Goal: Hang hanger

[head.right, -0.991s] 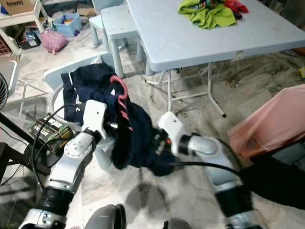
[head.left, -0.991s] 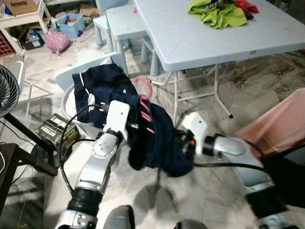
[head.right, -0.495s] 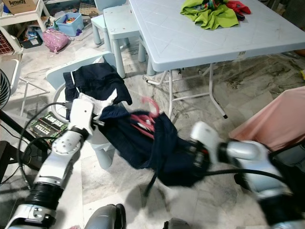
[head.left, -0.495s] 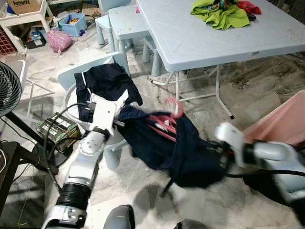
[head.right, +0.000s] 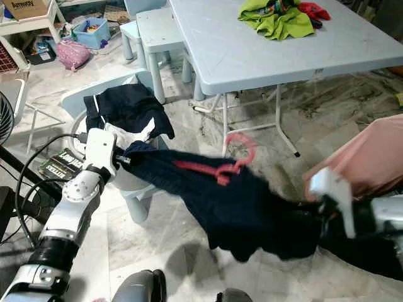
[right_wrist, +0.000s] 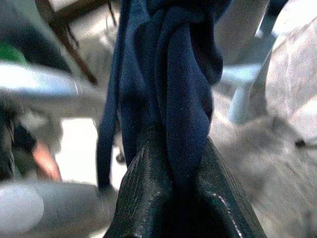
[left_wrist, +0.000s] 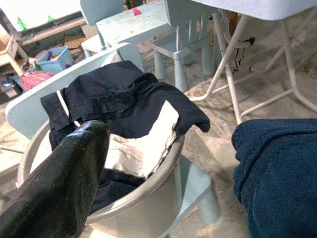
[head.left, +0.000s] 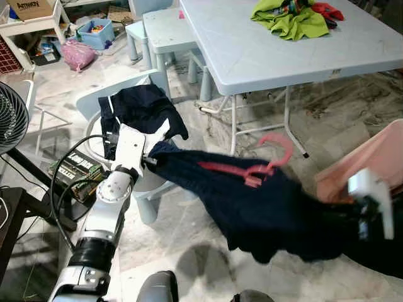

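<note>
the pink hanger [head.left: 255,168] lies inside a navy garment [head.left: 264,207], its hook poking up, stretched in mid-air between both arms and not yet hung. on the left, the left gripper [head.left: 148,158] has its fingers spread wide open, one end of the cloth hooked over one of them; beside it a pale tub chair [left_wrist: 148,191] holds dark clothes with a white lining [left_wrist: 141,146]. the table [head.left: 277,53] behind carries green clothes [head.left: 286,19]. on the right, the right gripper [right_wrist: 171,183] pinches the other end, fingers closed on fabric. next move, likely: free the hook and find a rail.
</note>
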Controlling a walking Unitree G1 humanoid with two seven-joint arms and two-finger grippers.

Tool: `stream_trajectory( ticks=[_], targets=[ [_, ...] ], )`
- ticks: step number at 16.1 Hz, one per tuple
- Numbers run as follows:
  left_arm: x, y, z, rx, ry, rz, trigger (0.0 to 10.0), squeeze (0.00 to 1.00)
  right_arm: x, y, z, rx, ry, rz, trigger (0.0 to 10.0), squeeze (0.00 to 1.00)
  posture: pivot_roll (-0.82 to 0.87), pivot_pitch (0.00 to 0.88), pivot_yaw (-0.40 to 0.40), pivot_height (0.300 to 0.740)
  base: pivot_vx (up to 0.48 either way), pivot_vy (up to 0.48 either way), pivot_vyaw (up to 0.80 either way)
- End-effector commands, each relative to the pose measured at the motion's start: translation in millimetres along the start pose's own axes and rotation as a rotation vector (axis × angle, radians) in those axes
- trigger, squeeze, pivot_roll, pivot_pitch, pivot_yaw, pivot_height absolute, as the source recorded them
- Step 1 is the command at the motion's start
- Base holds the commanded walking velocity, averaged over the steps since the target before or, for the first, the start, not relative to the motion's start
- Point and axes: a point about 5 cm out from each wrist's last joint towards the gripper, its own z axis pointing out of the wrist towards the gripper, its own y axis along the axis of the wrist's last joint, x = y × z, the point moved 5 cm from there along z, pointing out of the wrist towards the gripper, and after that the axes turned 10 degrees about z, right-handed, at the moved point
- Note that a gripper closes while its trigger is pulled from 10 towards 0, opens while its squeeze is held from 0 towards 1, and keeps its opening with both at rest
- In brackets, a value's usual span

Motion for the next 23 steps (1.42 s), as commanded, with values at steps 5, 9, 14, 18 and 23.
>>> stream_trajectory(
  ticks=[5,9,14,18,23],
  targets=[
    [-4.5,-15.3,0.0,0.078,-0.031,-0.047,10.0,0.00,21.4,62.9,-2.8,-0.249,0.130,-0.038,10.0,0.00,-0.05,0.083,0.041,0.740,0.000,0.000,0.00],
    [-1.4,-20.6,-0.8,0.100,-0.023,-0.072,10.0,0.00,22.8,69.3,2.0,-0.233,0.130,-0.051,10.0,0.00,-0.06,0.079,0.035,0.740,0.000,0.000,0.00],
    [-66.9,7.3,-9.0,-0.008,-0.261,-0.127,10.0,1.00,-23.8,111.8,52.1,-0.472,-0.245,-0.131,10.0,0.00,-0.04,0.071,0.036,0.740,0.000,0.000,0.00],
    [-112.5,25.7,-38.4,-0.160,-0.571,0.066,10.0,1.00,-45.3,116.7,75.8,-0.420,-0.445,-0.235,10.0,0.00,-0.04,0.067,0.035,0.740,0.000,0.000,0.00],
    [-115.5,34.8,-60.2,-0.296,-0.718,0.310,10.0,1.00,-63.9,77.7,72.9,-0.114,-0.484,-0.551,10.0,0.00,-0.03,0.066,0.038,0.740,0.000,0.000,0.00]
  ],
)
